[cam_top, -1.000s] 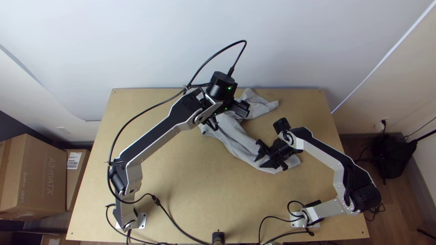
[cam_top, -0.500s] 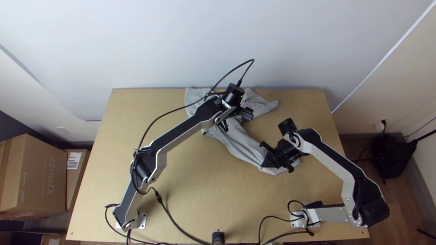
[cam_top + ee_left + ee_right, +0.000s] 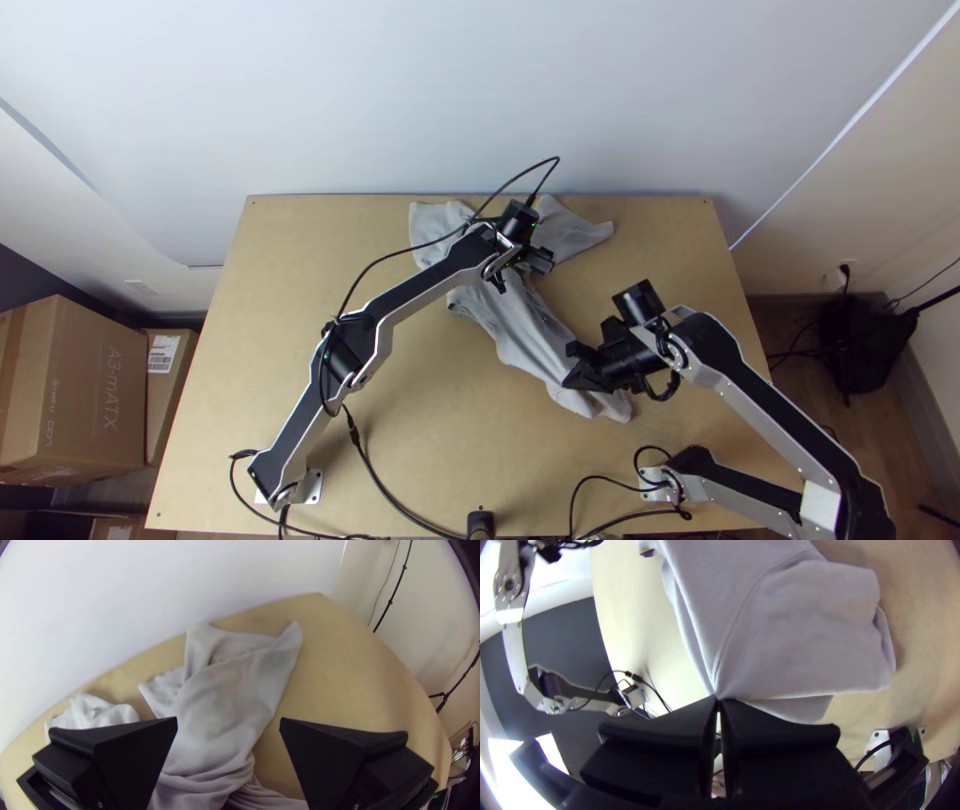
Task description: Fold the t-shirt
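The shirt [image 3: 505, 325] lies rumpled and aslant from the table's [image 3: 480, 430] far edge towards my right arm's side. My right pincer [image 3: 718, 698] is closed on a pinch of its edge, I judge to draw the cloth straight before folding. My left pincer [image 3: 228, 720] stands wide open with nothing between its fingers, over the shirt's farther part, presumably parted so it can come down astride a layer and grip.

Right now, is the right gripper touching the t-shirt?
Touching. The right wrist view shows the right gripper shut on the t-shirt, its cloth drawn to a point between the fingertips.
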Controlling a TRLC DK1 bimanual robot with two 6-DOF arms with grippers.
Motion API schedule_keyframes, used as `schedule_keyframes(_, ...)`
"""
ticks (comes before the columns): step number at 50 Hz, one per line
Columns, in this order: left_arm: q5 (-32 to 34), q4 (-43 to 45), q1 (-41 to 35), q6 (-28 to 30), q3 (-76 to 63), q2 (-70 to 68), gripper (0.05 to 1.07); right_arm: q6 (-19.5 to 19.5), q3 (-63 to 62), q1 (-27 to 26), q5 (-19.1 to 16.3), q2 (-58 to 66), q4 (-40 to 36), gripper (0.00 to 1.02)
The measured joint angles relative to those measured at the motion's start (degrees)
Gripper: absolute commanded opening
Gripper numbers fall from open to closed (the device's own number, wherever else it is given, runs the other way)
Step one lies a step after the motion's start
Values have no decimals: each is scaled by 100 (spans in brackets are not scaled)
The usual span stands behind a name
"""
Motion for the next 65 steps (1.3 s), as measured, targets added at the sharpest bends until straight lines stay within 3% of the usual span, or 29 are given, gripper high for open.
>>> schedule_keyframes(11,107,17,0,103,52,459,103,-42,-2,413,-256,-245,-221,2)
schedule_keyframes(15,107,37,-2,177,57,573,96,-63,-2,413,-374,-343,-278,2)
schedule_keyframes(17,107,39,-2,214,57,610,83,-66,-2,413,-382,-398,-286,2)
schedule_keyframes(23,105,74,0,249,61,662,7,-85,-2,411,-407,-472,-297,2)
schedule_keyframes(31,111,245,72,42,68,662,8,-227,-28,319,-400,-481,-295,2)
schedule_keyframes(36,149,251,151,-98,68,645,8,-492,-74,13,-122,-431,-297,2)
schedule_keyframes(52,166,-129,846,-494,68,-374,8,-1700,33,-1698,776,656,-271,2)
schedule_keyframes(65,164,-1097,1355,-848,61,-1574,8,-2013,1272,-2673,1342,1152,-72,2)
